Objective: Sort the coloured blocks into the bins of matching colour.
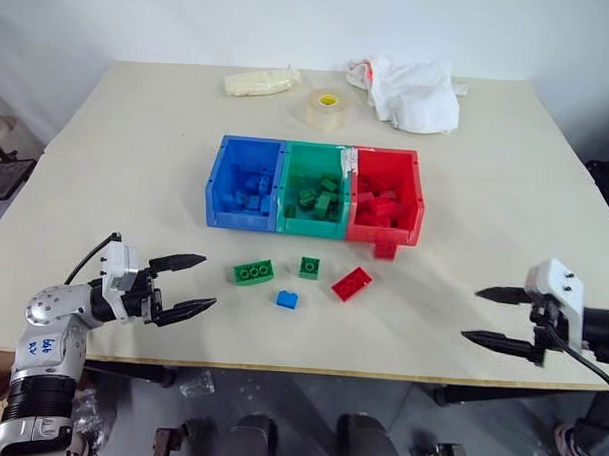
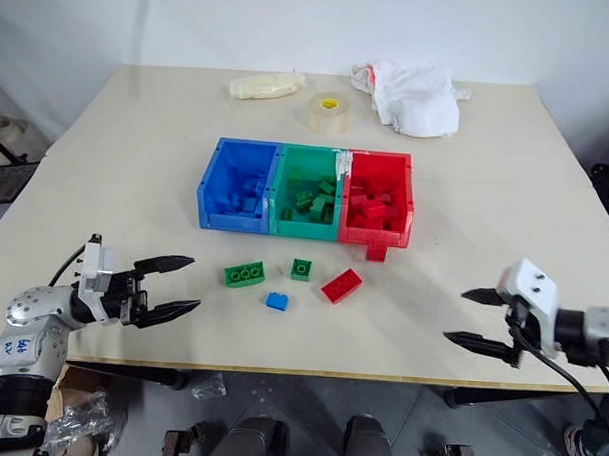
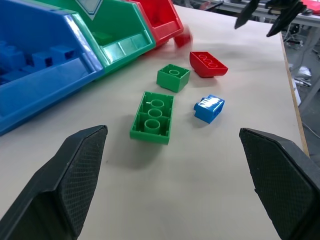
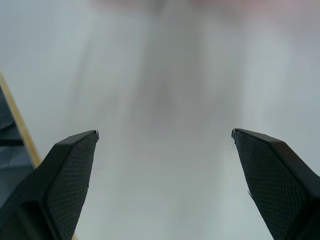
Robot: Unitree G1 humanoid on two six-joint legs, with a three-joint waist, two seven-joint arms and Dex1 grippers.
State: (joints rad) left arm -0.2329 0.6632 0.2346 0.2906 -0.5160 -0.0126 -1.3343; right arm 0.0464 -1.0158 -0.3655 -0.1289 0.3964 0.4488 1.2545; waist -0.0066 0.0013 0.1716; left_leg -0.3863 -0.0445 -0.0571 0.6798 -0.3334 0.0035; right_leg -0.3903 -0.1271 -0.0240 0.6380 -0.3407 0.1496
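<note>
Tabletop point(image 1: 117, 141) with the three joined bins at its centre: blue bin point(image 1: 218, 190), green bin point(image 1: 290, 167), red bin point(image 1: 416, 197), each already holding blocks of its own colour. Four blocks lie loose on the tabletop just in front of the bins: an oblong green block point(image 1: 253, 272), a square green block point(image 1: 309, 267), an oblong red block point(image 1: 352, 284) and a small blue block point(image 1: 287, 299). A further red block point(image 1: 385, 248) is in motion at the red bin's front wall; you cannot tell from here whether it is in or out.

Risks, largest first. The bins are joined, so a nudge to one would likely shift the whole row. The loose blocks lie near one another, and wide-spread fingers closing on one could knock its neighbour aside. The blue block is the smallest, and you may pinch it off-centre and drop it short of its bin. The tape roll point(image 1: 327, 109) and white cloth point(image 1: 414, 92) lie well beyond the bins and should not interfere.

Pose. Your left hand point(image 1: 191, 282) is released, fingers spread, pointing roughly level toward the loose blocks from the near left. Your right hand point(image 1: 497, 317) is likewise released and empty, at the near right, well apart from every block.
</note>
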